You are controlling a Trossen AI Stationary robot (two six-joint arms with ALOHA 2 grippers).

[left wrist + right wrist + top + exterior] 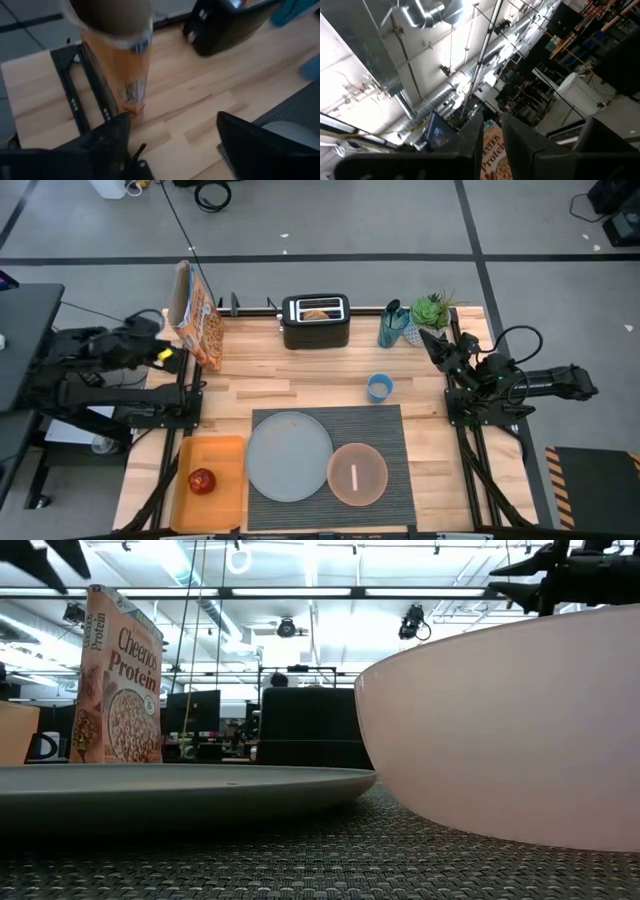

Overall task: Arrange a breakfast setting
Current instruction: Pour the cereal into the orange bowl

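The dark ribbed mat point(385, 430) lies at the table's near middle. The pale blue-grey plate point(289, 456) and the pink bowl point(357, 473) rest on it side by side; both show in the low view point(180, 785) point(510, 730). The red apple point(202, 480) lies on the orange tray point(225, 455). The bagel point(318, 313) sticks up from a toaster slot. The dark spoon stands in the teal holder. My left gripper point(172, 145) is open, raised near the cereal box. My right gripper point(492, 132) is raised at the far right, open by a narrow gap, empty.
The black toaster point(316, 328) stands at the far middle and the upright cereal box point(195, 315) at the far left. A blue cup point(379, 387) stands just beyond the mat. A teal holder point(392, 328) and a green plant point(432, 310) stand at the far right.
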